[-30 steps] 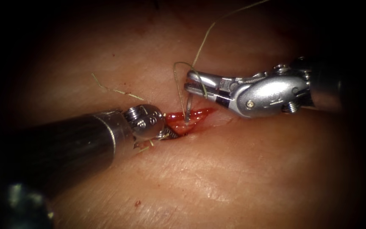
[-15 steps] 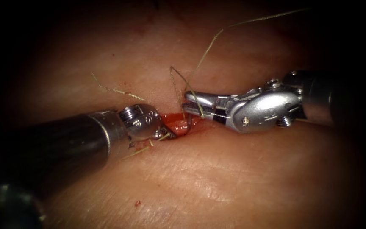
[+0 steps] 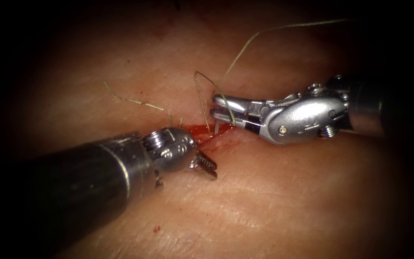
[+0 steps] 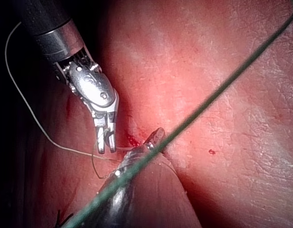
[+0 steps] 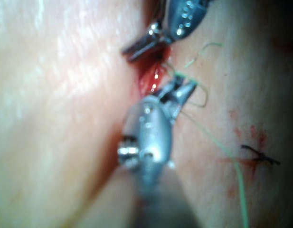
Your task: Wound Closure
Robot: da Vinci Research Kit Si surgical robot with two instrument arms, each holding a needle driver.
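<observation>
The needle (image 3: 215,125) stands at frame centre in the endoscope view, its lower end in the red cut (image 3: 206,132) of the tissue (image 3: 274,192). The right tool (image 3: 215,106) has its jaws closed on the needle's upper part, with thread (image 3: 245,45) looping over them toward the upper right. The left tool (image 3: 209,166) holds nothing, its jaws nearly together, and has backed out of the cut to lie just below it.
</observation>
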